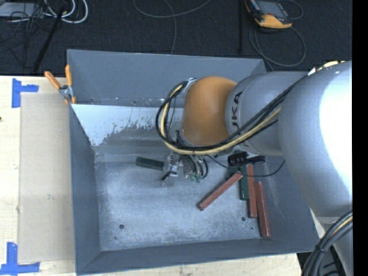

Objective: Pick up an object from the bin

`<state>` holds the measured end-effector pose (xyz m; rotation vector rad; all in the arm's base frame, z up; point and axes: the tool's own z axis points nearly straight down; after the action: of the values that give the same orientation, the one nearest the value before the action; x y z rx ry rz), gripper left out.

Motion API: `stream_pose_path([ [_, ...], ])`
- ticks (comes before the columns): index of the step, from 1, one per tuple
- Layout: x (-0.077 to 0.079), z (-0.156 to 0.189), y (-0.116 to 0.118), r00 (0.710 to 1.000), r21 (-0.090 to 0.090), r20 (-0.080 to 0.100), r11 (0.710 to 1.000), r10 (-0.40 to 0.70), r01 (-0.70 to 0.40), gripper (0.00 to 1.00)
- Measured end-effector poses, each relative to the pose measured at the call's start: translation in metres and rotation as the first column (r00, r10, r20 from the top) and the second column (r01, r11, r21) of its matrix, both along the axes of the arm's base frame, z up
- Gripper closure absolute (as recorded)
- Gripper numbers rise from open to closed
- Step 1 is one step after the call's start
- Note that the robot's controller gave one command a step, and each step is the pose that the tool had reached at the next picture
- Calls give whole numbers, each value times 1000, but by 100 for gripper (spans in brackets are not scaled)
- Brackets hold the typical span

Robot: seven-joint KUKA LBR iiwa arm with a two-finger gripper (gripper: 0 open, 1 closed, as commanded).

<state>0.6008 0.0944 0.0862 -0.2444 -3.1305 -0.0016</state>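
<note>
Camera view: the gripper (171, 175) sits low over the floor of the grey metal bin (86, 200), just beside a dark green flat stick (149, 163) (how wide it stands I cannot tell). This looks like the grasp step. Next it needs a firm closing, then a straight lift.

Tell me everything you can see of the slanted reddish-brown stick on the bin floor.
The slanted stick is long, thin and straight, evenly reddish-brown, perhaps wood or plastic. It lies flat on the bin floor, right of centre in the view, its lower end nearer the middle, its upper end reaching toward two similar sticks lying side by side; whether it touches them I cannot tell. It is clear of the gripper.
</note>
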Motion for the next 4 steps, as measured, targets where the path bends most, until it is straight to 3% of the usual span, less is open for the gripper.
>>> stream_pose_path([
  [1, 0, 0, 0, 1000, 0, 0, 1000, -1, 1, 0],
  [2, 0, 0, 0, 1000, 0, 0, 1000, -1, 1, 100],
  [3, 0, 0, 0, 1000, 0, 0, 1000, -2, 2, 0],
  [4, 11, -16, -11, 998, -1, 5, 998, 61, -61, 0],
])
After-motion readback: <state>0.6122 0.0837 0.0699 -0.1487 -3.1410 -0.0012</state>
